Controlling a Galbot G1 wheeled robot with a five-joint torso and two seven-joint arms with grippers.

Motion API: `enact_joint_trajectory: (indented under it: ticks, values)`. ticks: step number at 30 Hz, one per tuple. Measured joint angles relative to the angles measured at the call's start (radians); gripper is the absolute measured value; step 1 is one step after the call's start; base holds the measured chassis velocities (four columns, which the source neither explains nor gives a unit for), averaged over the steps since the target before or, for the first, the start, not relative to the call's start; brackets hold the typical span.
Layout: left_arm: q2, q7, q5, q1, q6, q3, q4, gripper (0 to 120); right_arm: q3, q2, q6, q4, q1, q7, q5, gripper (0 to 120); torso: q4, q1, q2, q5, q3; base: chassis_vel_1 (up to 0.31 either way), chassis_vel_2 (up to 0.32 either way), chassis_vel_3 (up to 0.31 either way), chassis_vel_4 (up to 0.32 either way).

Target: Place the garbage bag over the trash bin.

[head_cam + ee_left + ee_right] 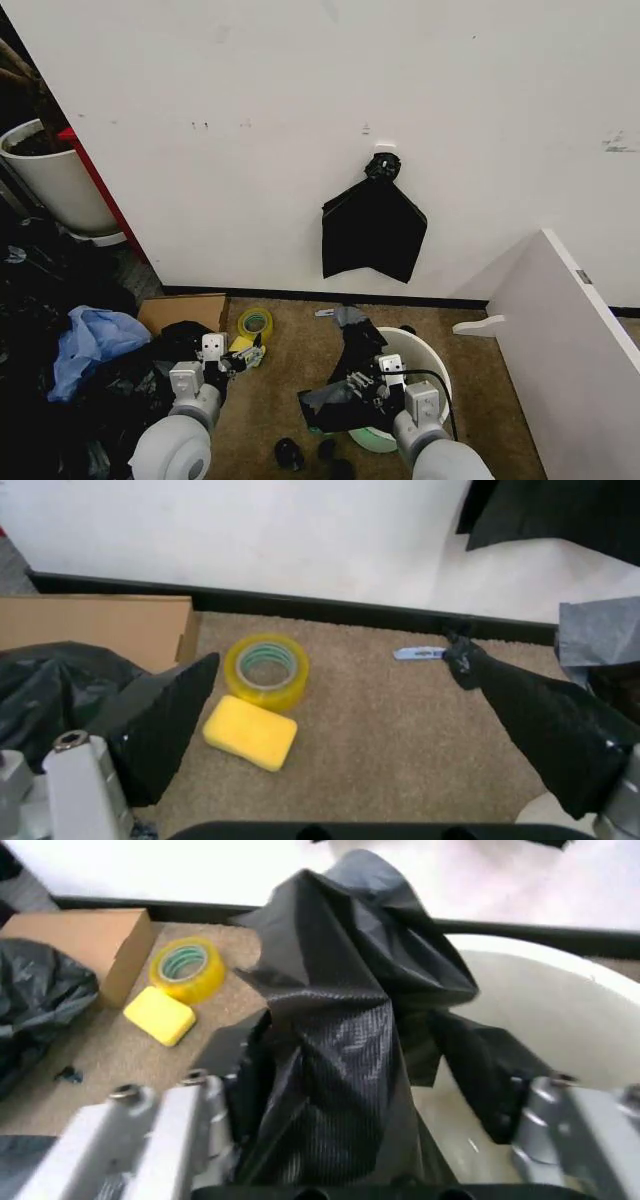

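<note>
Garbage bag is bunching up right between the fingers of my right end effector, which is partly open with the film draping through it. That end effector is hovering at the near rim of the trash bin, and the bag is hanging partly over the bin's opening. My left end effector is sitting off to the side with a black scrap by its finger; it's fully open. Just ahead of it I'm seeing a yellow sponge touching a tape roll on the carpet.
</note>
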Motion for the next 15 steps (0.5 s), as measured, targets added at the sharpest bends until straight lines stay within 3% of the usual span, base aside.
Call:
enact_joint_trajectory:
  ticks: [5, 10, 14, 15]
  values:
    - [-0.017, -0.001, 0.017, -0.016, 0.0, 0.033, 0.013, 100, 0.048, -0.022, 0.035, 0.021, -0.037, 0.027, 0.109, 34, -0.0001, 0.0, 0.0, -0.0003, 0.0, 0.0, 0.0, 0.0, 0.0]
    - [-0.017, -0.001, 0.018, -0.017, 0.0, 0.036, 0.015, 100, 0.062, -0.03, 0.05, 0.025, -0.062, 0.04, 0.126, 20, 0.0, 0.0, 0.0, 0.0, 0.0, 0.0, 0.0, 0.0, 0.0]
    - [-0.011, 0.0, 0.017, -0.019, 0.0, 0.041, 0.019, 100, 0.088, -0.035, 0.1, 0.027, -0.097, 0.08, 0.143, 0, 0.0, 0.0, 0.0, 0.0, 0.0, 0.0, 0.0, 0.0, 0.0]
    - [-0.01, 0.003, 0.016, -0.022, 0.0, 0.047, 0.023, 100, 0.098, -0.035, 0.114, 0.027, -0.109, 0.091, 0.148, 0, 0.0, 0.0, 0.0, 0.0, 0.0, 0.0, 0.0, 0.0, 0.0]
